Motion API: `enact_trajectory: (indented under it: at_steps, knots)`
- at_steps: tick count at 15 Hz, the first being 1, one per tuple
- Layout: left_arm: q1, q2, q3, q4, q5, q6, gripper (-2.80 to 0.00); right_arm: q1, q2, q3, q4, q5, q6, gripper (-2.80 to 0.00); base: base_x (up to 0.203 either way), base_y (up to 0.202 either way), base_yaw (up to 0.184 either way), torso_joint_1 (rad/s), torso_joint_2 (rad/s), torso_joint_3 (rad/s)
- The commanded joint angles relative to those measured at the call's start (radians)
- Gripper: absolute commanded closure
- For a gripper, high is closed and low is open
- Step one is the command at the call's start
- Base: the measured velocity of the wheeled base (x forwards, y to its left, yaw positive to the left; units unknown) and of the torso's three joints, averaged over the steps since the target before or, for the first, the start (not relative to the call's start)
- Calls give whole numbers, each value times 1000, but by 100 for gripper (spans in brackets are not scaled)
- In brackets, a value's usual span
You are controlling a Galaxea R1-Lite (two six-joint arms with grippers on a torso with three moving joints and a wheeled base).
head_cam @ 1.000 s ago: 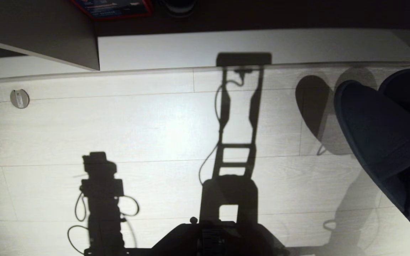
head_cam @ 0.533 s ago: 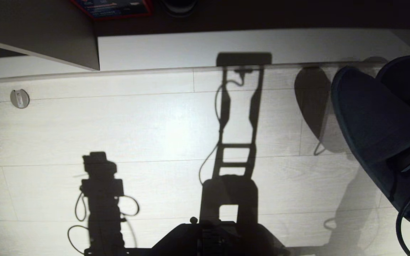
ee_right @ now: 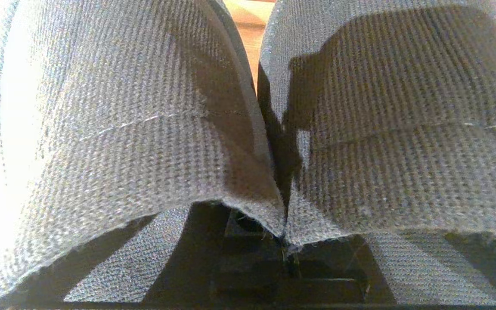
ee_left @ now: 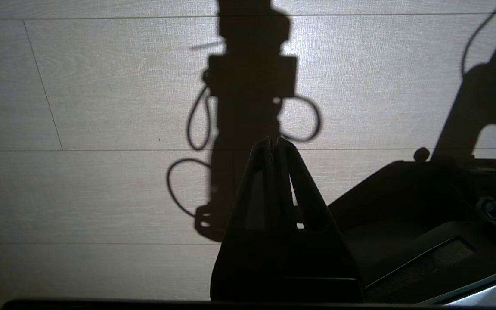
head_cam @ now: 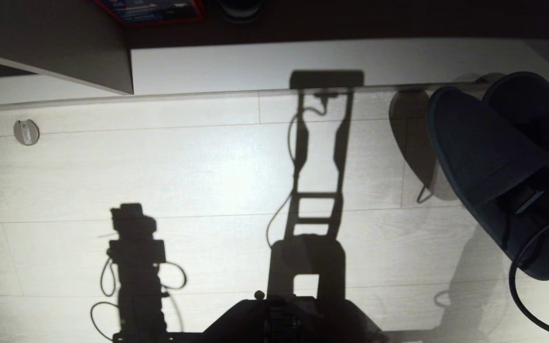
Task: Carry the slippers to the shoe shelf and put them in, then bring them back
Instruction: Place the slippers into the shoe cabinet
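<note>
Your right gripper (ee_right: 282, 245) is clamped on the slippers (head_cam: 484, 152), held side by side above the pale floor (head_cam: 208, 166) near the shoe shelf (head_cam: 303, 62); your left gripper (ee_left: 274, 144), fingers together, holds nothing.

slippers (head_cam: 484, 152): pair, held aloft at right | shoe shelf (head_cam: 331, 64): pale board beyond | floor (head_cam: 184, 181): shadowed

Head view downward; wrist views close, floorward.
</note>
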Motion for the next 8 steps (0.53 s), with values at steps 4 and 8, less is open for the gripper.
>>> enact_trajectory:
  at_steps: [4, 8]
  knots:
    - [0, 0, 0, 0, -1, -1, 0, 1, 76, -109, -10, 14, 1, 0, 0, 0, 0, 0, 0, 0]
    - [0, 0, 0, 0, -1, -1, 0, -1, 110, -221, -9, 20, 2, 0, 0, 0, 0, 0, 0, 0]
